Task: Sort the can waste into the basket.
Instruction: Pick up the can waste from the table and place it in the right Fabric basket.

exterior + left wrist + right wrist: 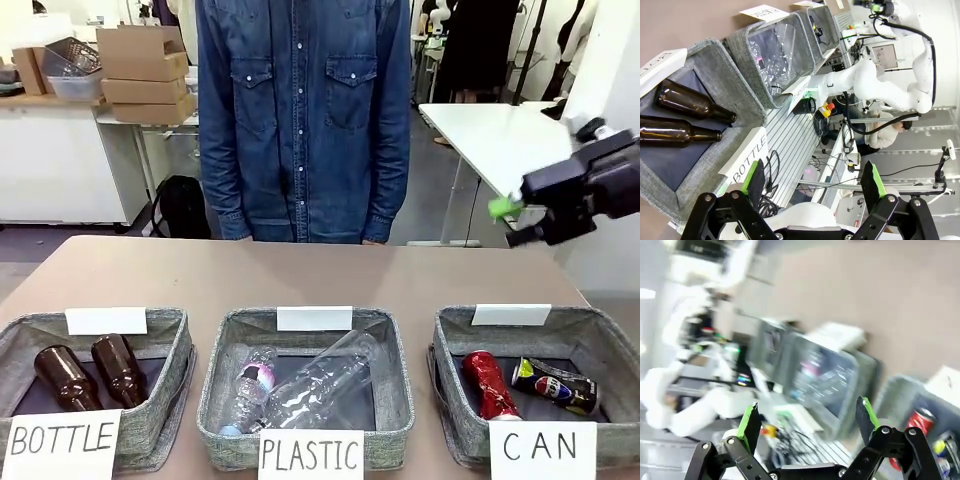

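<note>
Table: cans (528,385) well below right fingers (503,208)

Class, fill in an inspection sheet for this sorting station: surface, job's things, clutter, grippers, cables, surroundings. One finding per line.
Surface: brown table, bare behind the baskets.
Job's things: red can and black can lie in the CAN basket.
Clutter: two brown glass bottles in the BOTTLE basket; clear plastic bottles in the PLASTIC basket.
Grippers: left gripper jaws open, empty; right gripper jaws open, empty, raised above the table's right edge.
Cables: black cables beside the left arm's base.
Surroundings: person in denim shirt at far side; cardboard boxes behind.
</note>
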Robot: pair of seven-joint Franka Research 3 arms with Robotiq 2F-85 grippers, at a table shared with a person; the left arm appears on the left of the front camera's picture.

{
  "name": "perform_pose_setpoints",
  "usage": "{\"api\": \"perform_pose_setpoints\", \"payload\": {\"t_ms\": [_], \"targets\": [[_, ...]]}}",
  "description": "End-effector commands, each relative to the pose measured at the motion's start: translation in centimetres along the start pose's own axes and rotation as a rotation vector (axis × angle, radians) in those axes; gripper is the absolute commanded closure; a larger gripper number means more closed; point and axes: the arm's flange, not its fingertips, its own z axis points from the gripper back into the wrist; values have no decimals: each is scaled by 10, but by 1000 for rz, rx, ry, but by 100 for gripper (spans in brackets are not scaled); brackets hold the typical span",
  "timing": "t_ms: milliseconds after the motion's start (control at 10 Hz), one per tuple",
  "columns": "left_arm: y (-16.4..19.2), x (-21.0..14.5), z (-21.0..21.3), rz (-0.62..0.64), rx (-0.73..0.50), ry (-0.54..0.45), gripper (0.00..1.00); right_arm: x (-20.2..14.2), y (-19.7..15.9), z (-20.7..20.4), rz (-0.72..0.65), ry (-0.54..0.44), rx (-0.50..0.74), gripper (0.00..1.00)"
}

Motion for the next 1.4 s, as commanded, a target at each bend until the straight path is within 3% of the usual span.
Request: {"api": "perform_pose_setpoints", "payload": {"t_ms": [0,100,200,1300], "targets": [[-2,0,0,-8,-16,-6,0,-49,-30,-16,101,-132,663,0],[-2,0,0,-8,-16,-6,0,-44,-37,-23,131,-146,483,0],[-2,0,0,-8,-16,-6,0,2,-2,9,20,-75,150,0],[-2,0,0,-8,-16,-6,0,2,-2,9,20,-75,150,0]]}}
